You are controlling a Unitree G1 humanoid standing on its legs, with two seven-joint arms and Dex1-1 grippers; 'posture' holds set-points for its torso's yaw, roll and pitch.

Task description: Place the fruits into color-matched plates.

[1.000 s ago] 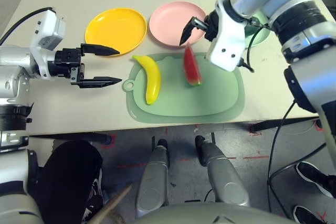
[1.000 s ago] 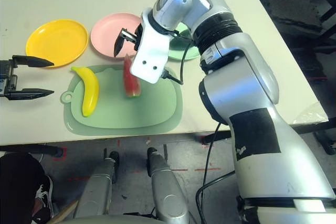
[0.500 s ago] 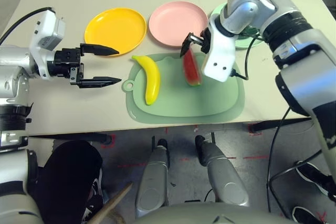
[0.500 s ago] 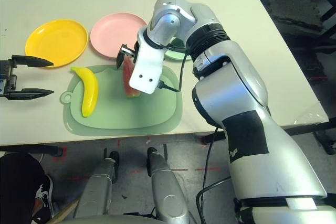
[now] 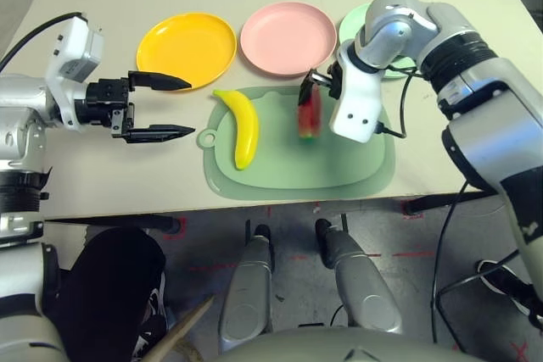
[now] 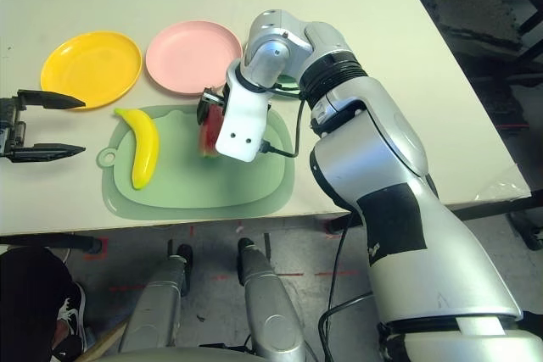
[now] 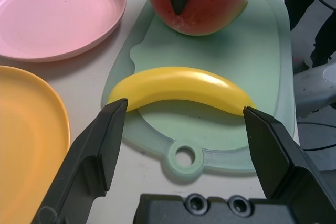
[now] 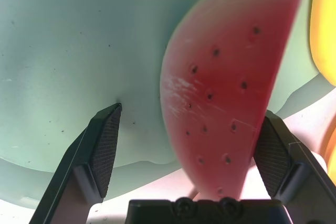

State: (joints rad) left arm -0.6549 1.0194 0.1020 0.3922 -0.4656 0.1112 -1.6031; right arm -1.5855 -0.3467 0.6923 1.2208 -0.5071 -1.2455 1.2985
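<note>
Right gripper (image 8: 194,109) wide open, nothing gripped — fingers straddle the wedge (image 8: 215,77), one on its banana side, one across, so closing should pinch its thickness, not its length. Wedge sits much nearer the banana-side finger; can't tell if they touch. Probably lining up a grasp, with pink plate (image 5: 288,38) the likely target for the red fruit. Left gripper (image 5: 193,108) also wide open and empty, parked off the board's handle end, presumably waiting for the banana (image 5: 246,129). Both fruits on the board (image 5: 339,163), wedge right of banana, apart; yellow plate (image 5: 187,48), pink and green plate (image 5: 352,23) in a row beyond, presumably for easy drops. Wedge's long axis runs roughly near-far, one end toward pink plate, other toward robot. Banana also near-far, slightly slanted — stem end toward yellow plate, bulge facing the wedge.
</note>
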